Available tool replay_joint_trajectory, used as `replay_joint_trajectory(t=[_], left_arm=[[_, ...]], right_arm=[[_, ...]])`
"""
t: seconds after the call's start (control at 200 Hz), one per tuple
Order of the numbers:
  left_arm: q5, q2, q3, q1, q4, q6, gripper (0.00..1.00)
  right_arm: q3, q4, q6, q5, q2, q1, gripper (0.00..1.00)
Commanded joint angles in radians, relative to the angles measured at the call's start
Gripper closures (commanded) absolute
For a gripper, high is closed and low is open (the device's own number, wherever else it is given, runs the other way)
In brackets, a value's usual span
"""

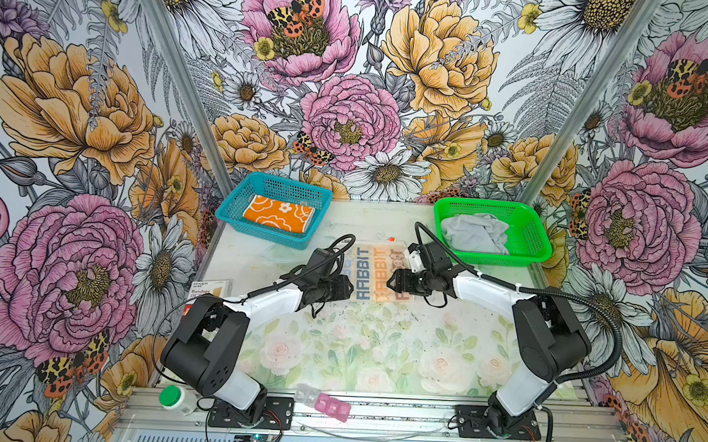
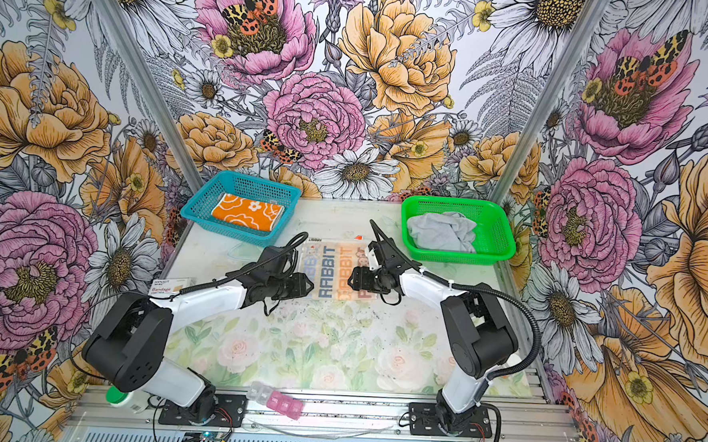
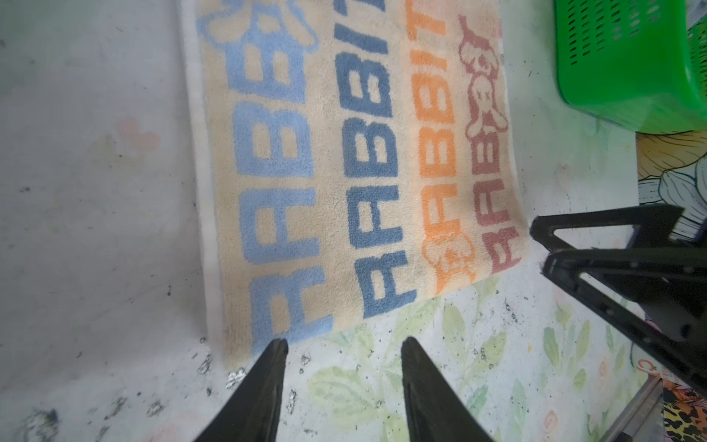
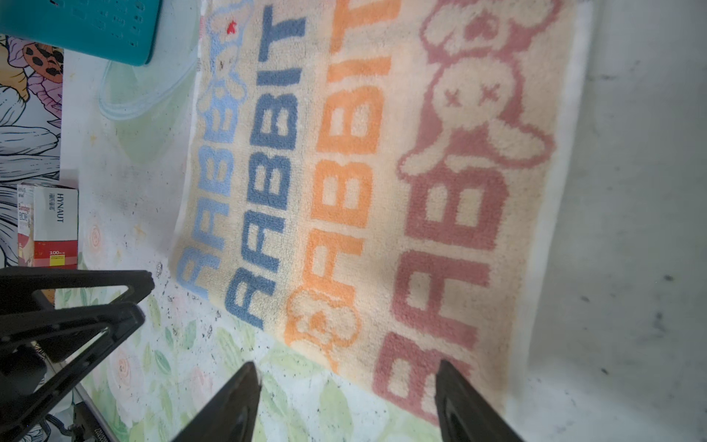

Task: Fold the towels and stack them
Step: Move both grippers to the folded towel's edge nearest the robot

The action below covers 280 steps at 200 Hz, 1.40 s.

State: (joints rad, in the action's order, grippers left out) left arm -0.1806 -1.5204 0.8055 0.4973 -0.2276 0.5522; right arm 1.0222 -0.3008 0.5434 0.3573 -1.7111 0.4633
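While the RABBIT towel (image 1: pixel 372 273) lay spread flat on the table (image 1: pixel 379 348), both grippers hung low at its near edge, one at each corner. The left gripper (image 3: pixel 344 342) had its fingers moderately apart with nothing between them. One fingertip (image 3: pixel 277 354) sat at the towel's edge by the pale blue R, and the other was over bare table. The right gripper (image 4: pixel 348 365) stood wider and was also empty, with one fingertip (image 4: pixel 449 377) over the brown R at the corner and its mate off the cloth. Whether either tip touched the pile could not be told. The towel was a cream terry rectangle with a white hem and four rows of blocky lettering in pale blue, dark blue, orange and brown. A folded orange towel (image 1: pixel 277 214) with white flowers lay in the teal basket (image 1: pixel 232 201), which was mesh-walled. A crumpled grey towel (image 1: pixel 474 232) lay in the green basket (image 1: pixel 526 231).
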Motion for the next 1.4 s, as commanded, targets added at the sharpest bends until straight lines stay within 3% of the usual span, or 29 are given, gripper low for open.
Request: replay_joint_trajectory(t=[0.0, 0.495, 1.171, 1.396], left_arm=[[0.011, -0.022, -0.015, -0.001, 0.021, 0.017, 0.49], [0.018, -0.089, -0.099, -0.027, 0.068, 0.032, 0.46], [0.033, 0.058, -0.172, -0.048, 0.011, 0.026, 0.39], [-0.058, 0.014, -0.175, -0.046, 0.06, 0.064, 0.39]], right_arm=[[-0.021, 0.02, 0.02, 0.021, -0.001, -0.007, 0.26], [-0.158, 0.021, 0.018, -0.009, 0.022, -0.036, 0.26], [-0.249, 0.011, -0.002, 0.019, 0.102, -0.099, 0.25], [-0.249, 0.011, -0.003, 0.034, 0.116, -0.1, 0.25]])
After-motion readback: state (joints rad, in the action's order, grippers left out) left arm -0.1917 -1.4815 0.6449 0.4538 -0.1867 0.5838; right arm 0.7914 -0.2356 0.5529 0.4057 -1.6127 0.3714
